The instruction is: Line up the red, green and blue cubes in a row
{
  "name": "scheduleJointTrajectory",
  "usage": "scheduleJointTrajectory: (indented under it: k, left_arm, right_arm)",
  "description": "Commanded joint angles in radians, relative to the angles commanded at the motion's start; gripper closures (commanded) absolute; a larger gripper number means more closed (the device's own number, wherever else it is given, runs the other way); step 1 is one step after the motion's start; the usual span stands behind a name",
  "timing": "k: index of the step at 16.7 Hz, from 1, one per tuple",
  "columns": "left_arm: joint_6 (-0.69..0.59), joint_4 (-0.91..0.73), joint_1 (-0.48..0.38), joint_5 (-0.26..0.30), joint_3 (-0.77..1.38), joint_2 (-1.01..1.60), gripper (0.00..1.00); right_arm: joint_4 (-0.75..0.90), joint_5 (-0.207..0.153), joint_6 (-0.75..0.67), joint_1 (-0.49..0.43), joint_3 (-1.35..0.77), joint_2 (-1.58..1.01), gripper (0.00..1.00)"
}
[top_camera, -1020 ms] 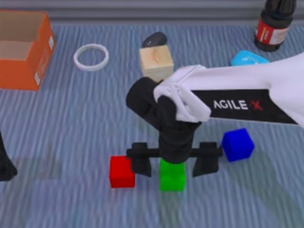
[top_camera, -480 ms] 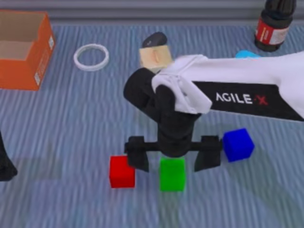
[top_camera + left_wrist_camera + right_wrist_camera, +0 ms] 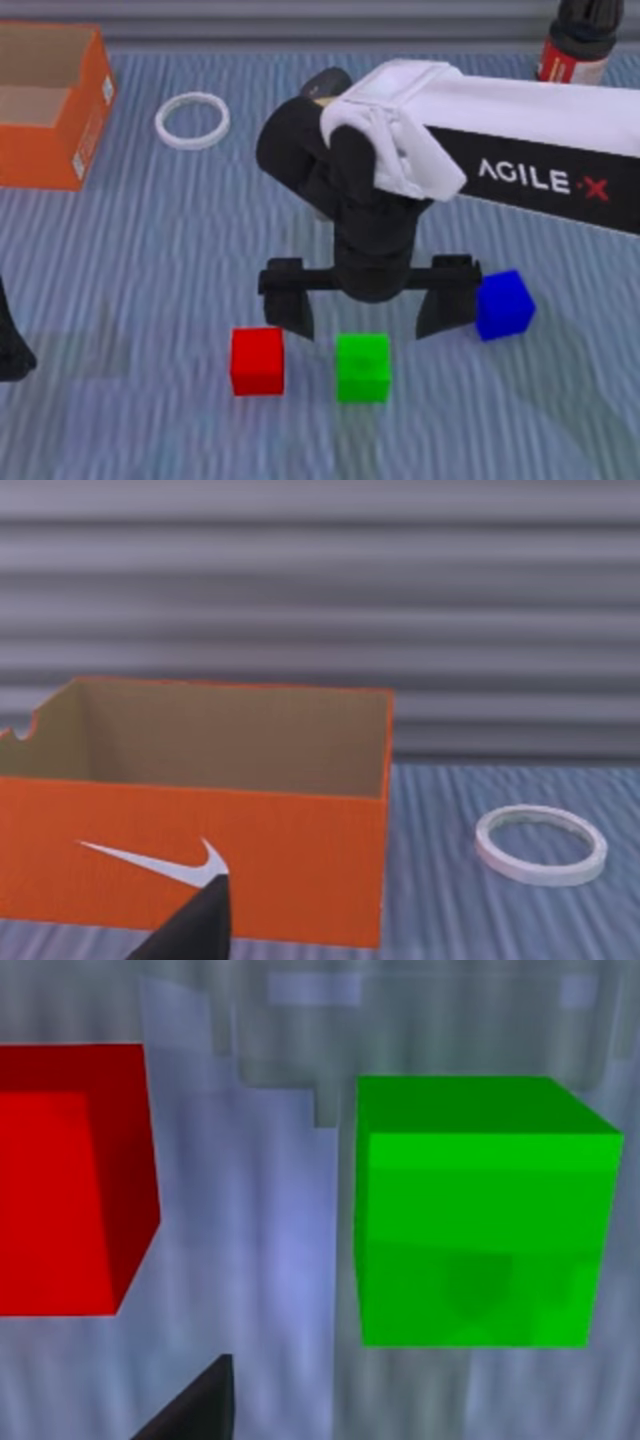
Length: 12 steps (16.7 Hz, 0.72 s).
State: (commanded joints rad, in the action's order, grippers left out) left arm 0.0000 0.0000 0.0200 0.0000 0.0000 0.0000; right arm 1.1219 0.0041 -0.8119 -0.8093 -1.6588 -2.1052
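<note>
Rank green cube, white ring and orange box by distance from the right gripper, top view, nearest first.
Right gripper, jaws open, hangs over the table's front middle.
1. Green cube: just in front of the gripper, between the red and blue cubes.
2. White ring: back left of the gripper.
3. Orange box: far back-left corner, beyond the ring.

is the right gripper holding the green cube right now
No, in the top view the right gripper is open and the green cube sits free on the table nearer the camera.
</note>
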Motion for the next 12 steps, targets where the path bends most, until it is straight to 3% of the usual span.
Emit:
scheduleJointTrajectory:
  k: [5, 12]
  left_arm:
    - [0.0, 0.0, 0.0, 0.0, 0.0, 0.0, 0.0]
    - [0.0, 0.0, 0.0, 0.0, 0.0, 0.0, 0.0]
  right_arm:
    - [-0.012, 0.0, 0.069, 0.045, 0.02, 0.006, 0.0]
    - [-0.059, -0.002, 0.417, 0.255, 0.115, 0.052, 0.0]
